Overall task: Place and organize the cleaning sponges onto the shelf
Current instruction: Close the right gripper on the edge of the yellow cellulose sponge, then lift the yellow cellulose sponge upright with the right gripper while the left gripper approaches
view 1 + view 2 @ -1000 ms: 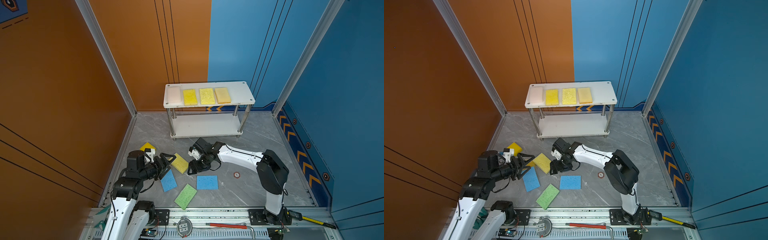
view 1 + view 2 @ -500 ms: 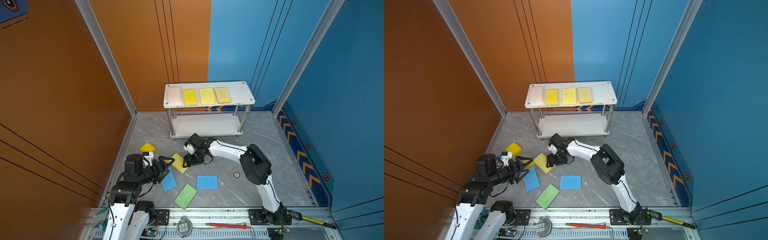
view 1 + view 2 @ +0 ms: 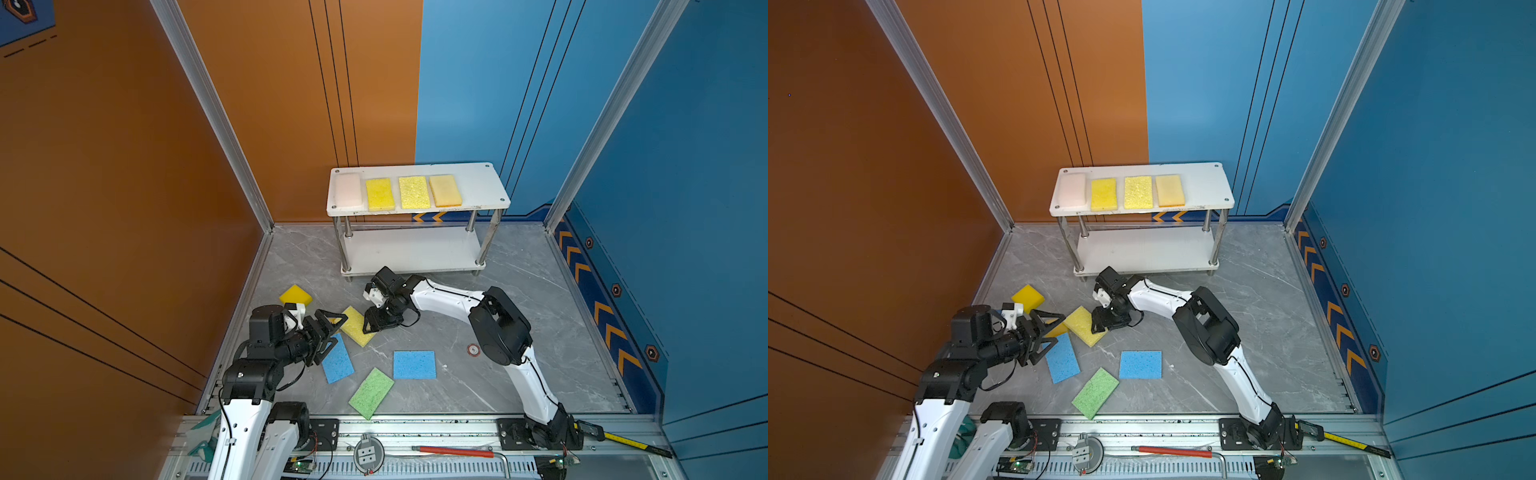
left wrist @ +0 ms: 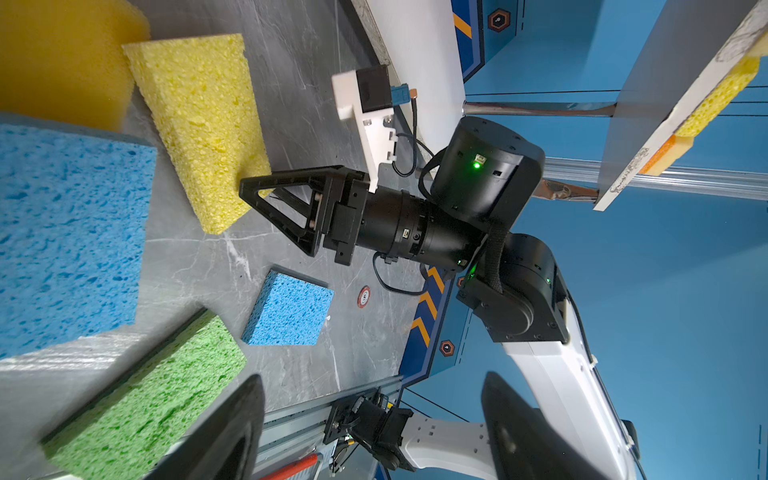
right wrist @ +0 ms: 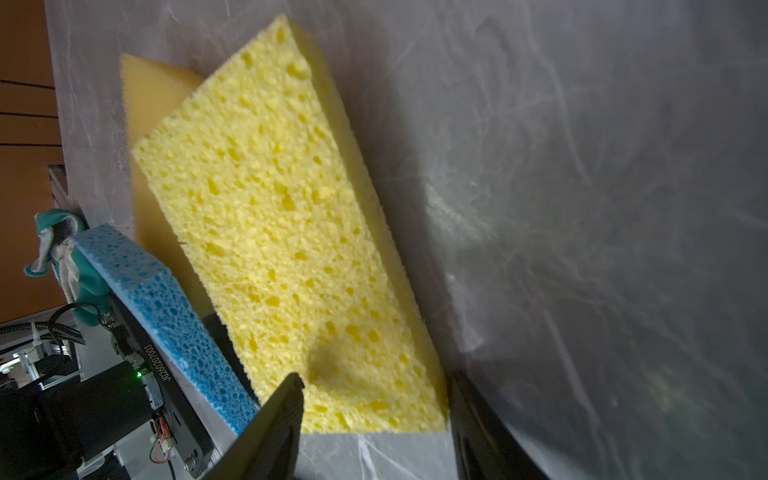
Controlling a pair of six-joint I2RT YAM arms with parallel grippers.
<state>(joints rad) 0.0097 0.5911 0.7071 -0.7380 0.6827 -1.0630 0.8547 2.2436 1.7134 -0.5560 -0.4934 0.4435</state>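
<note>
Right end effector — jaws half apart, astride end of yellow sponge

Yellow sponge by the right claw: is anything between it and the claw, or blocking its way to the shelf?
Nothing visible does. The right gripper straddles the end of the sponge, and the way up to the shelf looks unobstructed.

Ten sponges, one shelf, two robot arms

shelf at back of floor | four sponges side by side on its top board | other sponges scattered on floor before it
</note>
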